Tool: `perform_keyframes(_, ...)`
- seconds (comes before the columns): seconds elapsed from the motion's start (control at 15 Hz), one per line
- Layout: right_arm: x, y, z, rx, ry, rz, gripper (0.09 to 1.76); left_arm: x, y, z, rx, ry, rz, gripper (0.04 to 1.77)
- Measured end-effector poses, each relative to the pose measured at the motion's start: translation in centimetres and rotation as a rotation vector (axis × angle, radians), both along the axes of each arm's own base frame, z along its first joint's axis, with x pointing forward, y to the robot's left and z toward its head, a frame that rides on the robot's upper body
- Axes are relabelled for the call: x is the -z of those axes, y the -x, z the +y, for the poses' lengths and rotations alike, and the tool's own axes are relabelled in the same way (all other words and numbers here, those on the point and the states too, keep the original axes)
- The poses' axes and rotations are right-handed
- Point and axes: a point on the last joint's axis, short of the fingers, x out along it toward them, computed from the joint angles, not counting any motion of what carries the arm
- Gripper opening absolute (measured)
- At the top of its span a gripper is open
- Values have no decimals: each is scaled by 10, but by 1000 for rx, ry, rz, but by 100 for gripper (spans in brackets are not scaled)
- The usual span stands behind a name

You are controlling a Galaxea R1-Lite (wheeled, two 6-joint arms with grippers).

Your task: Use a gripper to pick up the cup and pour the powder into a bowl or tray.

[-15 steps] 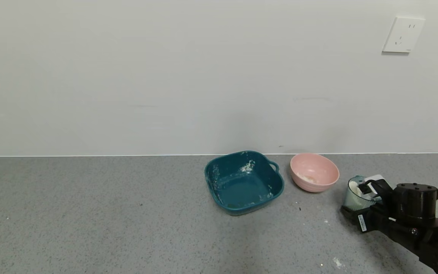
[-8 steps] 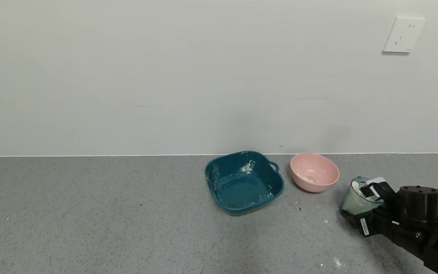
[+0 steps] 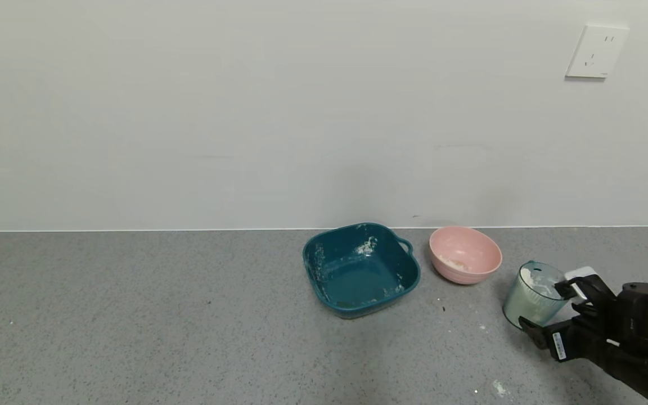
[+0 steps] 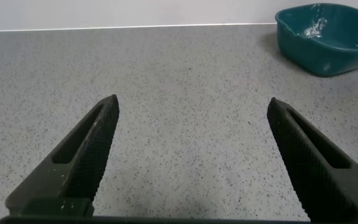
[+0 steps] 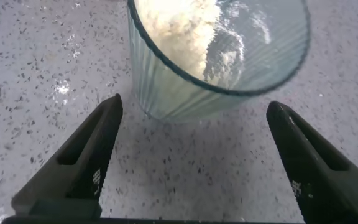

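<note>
Cup (image 3: 533, 294) upright — right end effector (image 3: 549, 315) spread wide, just to the right.

The desk (image 3: 133, 326) was grey with fine dark and pale speckles, and the wall (image 3: 245, 112) behind it was plain off-white. The cup (image 3: 532, 295) was translucent pale blue-green with vertical ribs, holding white powder (image 5: 182, 31). The bowl (image 3: 464, 256) was pale pink. The square dish (image 3: 360, 270) was dark teal, smeared with white. The right gripper (image 3: 552, 312) was black with a white label.
</note>
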Motion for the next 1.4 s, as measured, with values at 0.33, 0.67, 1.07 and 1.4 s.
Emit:
perform_keyframes(0.33,-12,27,-4,43,-45,-27,169,0,0,0,0,0,0,172)
perform_keyframes(0.67,-25,51,-5,70,-95,-162,170,0,0,0,0,0,0,172)
perform_keyframes(1.07,-39,62,-7,105,-108,-241,170,0,0,0,0,0,0,172)
perform_keyframes(1.4,-52,74,-8,111,-108,-294,170,0,0,0,0,0,0,172)
